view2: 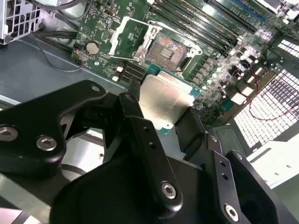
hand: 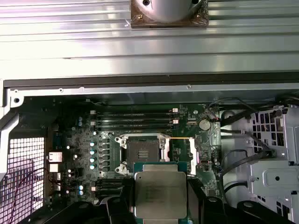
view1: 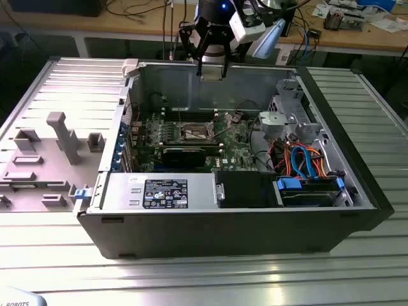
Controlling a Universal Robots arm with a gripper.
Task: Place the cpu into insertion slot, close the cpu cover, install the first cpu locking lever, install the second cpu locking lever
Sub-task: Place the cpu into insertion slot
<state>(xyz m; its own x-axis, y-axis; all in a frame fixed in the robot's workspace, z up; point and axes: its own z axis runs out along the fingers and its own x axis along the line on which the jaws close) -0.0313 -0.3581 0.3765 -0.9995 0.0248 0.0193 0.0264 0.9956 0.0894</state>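
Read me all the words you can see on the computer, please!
Black sticker on the silver box: print too small to read.
White sticker beside it: too small.
The cpu, on its metal top: faint marks, too blurred.
So nothing here reads clearly.

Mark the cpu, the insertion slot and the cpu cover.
cpu [hand: 160, 193], first wrist view, middle of its metal top.
insertion slot [hand: 141, 151], first wrist view, its dark centre.
cpu cover [view2: 118, 36], second wrist view, a frame rail.

Between jaws, cpu [hand: 160, 194] well above board [view2: 105, 23]; insertion slot [hand: 142, 152] on board, inside case [view1: 223, 236]; drive cage [view1: 287, 118] beside board.
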